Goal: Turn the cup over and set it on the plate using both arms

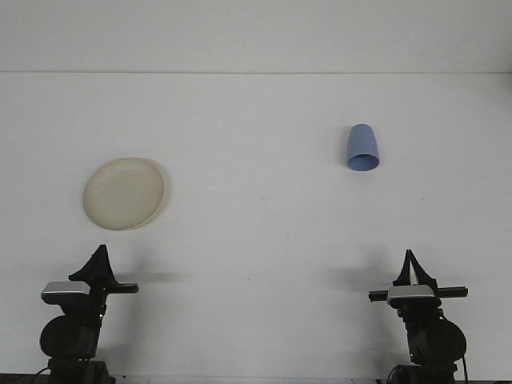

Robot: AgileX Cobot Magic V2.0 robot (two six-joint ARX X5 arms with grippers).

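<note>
A plain white counter (256, 240) fills nearly the whole frame, from the bottom edge up to a thin straight line near the top. Above that line runs a pale, off-white wall (256, 36), bare and evenly lit. The light is soft and diffuse; faint grey shadows lie on the counter in the lower left and lower right of the frame.

No readable text, no labels, brand marks, numbers or signs anywhere, blue cup (362, 148) plain, cream plate (125, 193) left of the cup unmarked, white counter (256, 232) around the cup bare of print
</note>
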